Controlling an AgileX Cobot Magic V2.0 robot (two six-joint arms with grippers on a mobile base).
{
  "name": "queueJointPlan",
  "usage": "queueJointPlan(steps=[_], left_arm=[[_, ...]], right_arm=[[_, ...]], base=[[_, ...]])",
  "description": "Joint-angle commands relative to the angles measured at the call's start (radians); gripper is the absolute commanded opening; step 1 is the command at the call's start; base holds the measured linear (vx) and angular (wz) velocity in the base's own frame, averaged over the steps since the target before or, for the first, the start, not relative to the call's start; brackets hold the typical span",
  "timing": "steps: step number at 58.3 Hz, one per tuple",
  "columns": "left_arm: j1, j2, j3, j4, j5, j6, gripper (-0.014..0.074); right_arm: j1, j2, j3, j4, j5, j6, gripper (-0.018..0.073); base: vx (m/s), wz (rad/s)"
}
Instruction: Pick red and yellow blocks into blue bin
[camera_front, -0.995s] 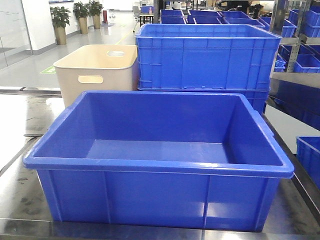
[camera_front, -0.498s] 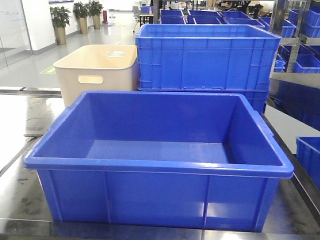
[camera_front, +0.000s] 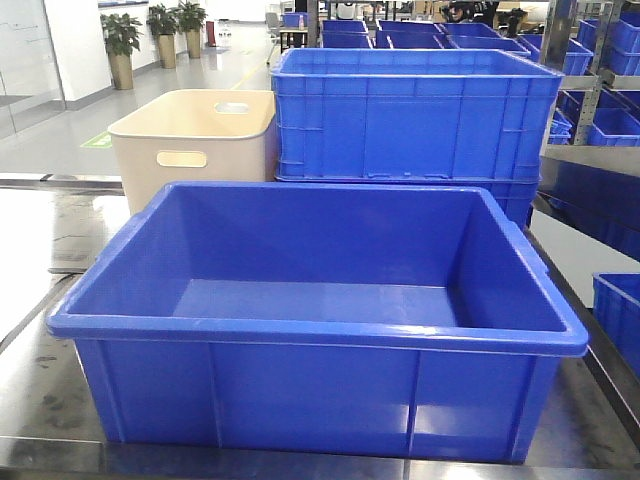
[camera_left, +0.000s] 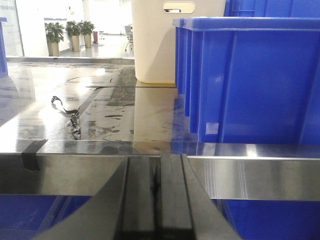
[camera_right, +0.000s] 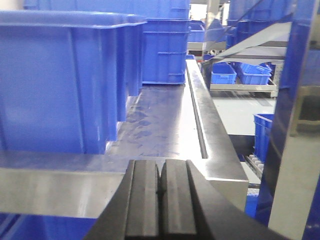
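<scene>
Stretching away behind the desk (camera_front: 40, 390), the room was a bright hall with a pale glossy floor, glass panels at far left, and three potted plants (camera_front: 160, 30) in gold pots along the far wall. Stacks of blue crates (camera_front: 610, 90) filled shelving at far right and the far middle of the hall.

The desk was a worn, reflective metal surface with dark smudges and scuffs, edged by a raised metal lip; a strip of dark tape (camera_left: 29, 155) lay on its near edge in the left wrist view.

The blue bin (camera_front: 300, 335) sat on the near part of the desk, wide and open, its smooth floor bare; the red and yellow blocks showed in none of the views. Behind it on the right stood a taller ribbed blue crate (camera_front: 415, 115), and behind it on the left a beige tub (camera_front: 190, 140) with handle slots, just beside that crate.

The left claw (camera_left: 156, 200) pointed level toward the desk, higher than the desk top, with its pads pressed together and nothing between them. The right claw (camera_right: 160, 192) sat likewise, pads closed against each other and empty, looking along the desk's right side past the bin's wall.
</scene>
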Motion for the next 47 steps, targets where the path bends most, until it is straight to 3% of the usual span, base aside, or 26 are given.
queueJointPlan(steps=[1, 10, 47], left_arm=[[-0.008, -0.017, -0.016, -0.008, -0.082, -0.007, -0.0001], [-0.008, -0.017, -0.016, -0.008, -0.082, -0.007, -0.0001], [-0.008, -0.017, -0.016, -0.008, -0.082, -0.007, 0.0]], right_arm=[[-0.007, -0.014, 0.009, -0.086, -0.095, 0.089, -0.001], [-0.007, -0.014, 0.009, -0.195, -0.095, 0.188, -0.001], [-0.007, -0.013, 0.009, -0.22, -0.132, 0.172, -0.001]], base=[[0.0, 0.0], [0.0, 0.0], [0.0, 0.0]])
